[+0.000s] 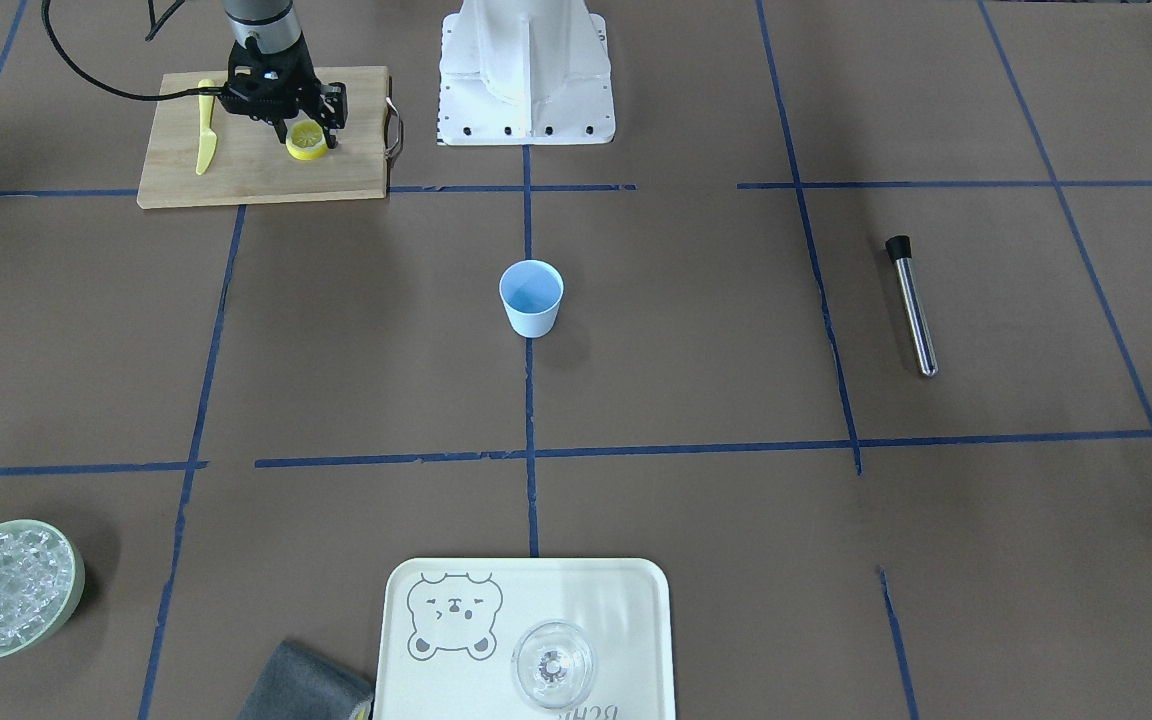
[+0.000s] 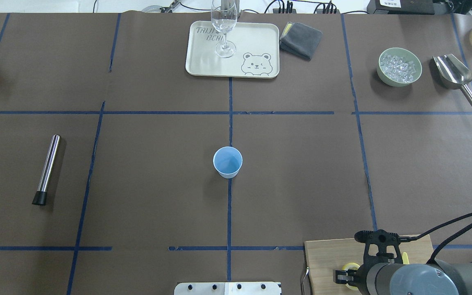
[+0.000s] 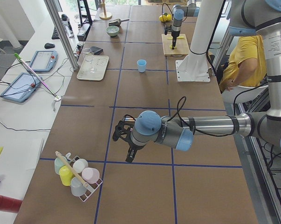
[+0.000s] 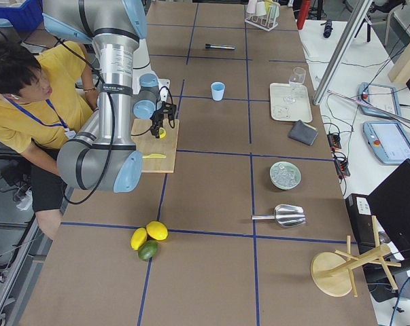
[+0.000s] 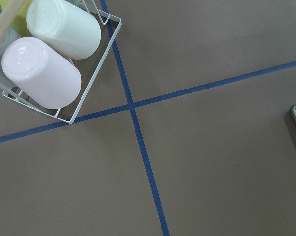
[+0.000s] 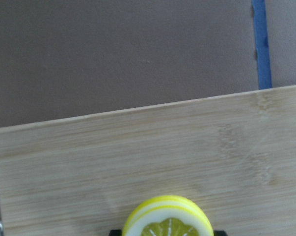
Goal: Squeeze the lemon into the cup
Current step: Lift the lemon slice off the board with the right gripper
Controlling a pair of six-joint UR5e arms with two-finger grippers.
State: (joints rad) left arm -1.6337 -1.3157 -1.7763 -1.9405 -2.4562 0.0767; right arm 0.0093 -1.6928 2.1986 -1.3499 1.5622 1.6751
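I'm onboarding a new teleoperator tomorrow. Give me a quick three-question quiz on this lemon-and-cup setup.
1. True or false: the cup stands on the cutting board.
2. Which gripper has its fingers either side of the lemon? A) left B) right
3. Fill in: the long yellow thing lying on the board beside the lemon is a plastic ____.
Key: 1 false, it stands well apart from the board. 2 B, the right gripper. 3 knife.
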